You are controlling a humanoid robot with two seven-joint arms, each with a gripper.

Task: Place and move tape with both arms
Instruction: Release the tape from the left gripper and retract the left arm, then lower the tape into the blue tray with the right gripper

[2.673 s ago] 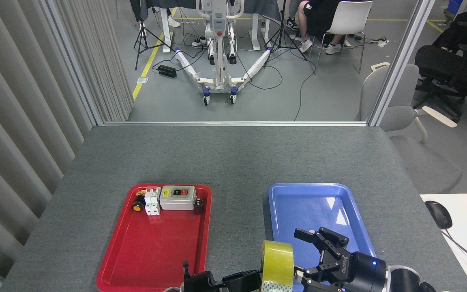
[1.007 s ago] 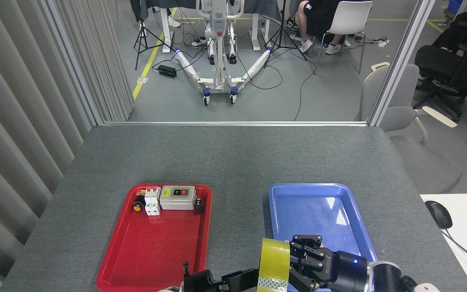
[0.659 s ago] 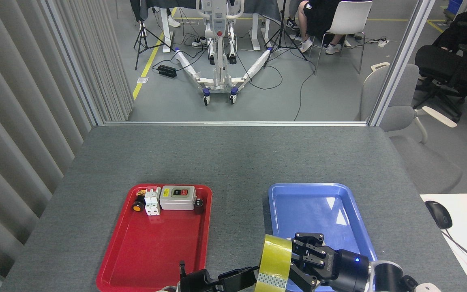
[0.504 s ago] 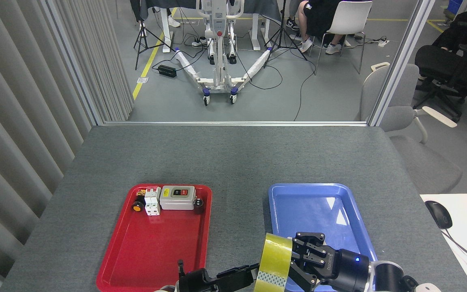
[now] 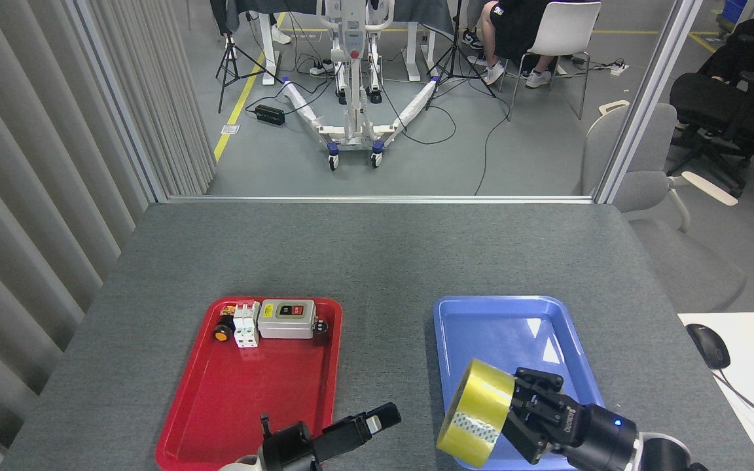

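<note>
The tape (image 5: 480,411), a wide yellow roll with a printed white core, hangs tilted over the near left corner of the blue tray (image 5: 504,320). My right gripper (image 5: 520,415) comes in from the lower right and is shut on the roll's right side. Low at the bottom edge, my left gripper (image 5: 324,428) is over the near end of the red tray (image 5: 246,392). Its black fingers are spread and hold nothing. A clear gap separates it from the roll.
At the far end of the red tray sit a grey switch box (image 5: 287,318), white breakers (image 5: 245,324) and small buttons. The grey table (image 5: 377,255) ends at a rail ahead. A mouse (image 5: 708,345) lies on a white desk at right.
My left gripper has let go of the tape and pulled back left. The right gripper has carried the roll right, over the blue tray, tilting it.
</note>
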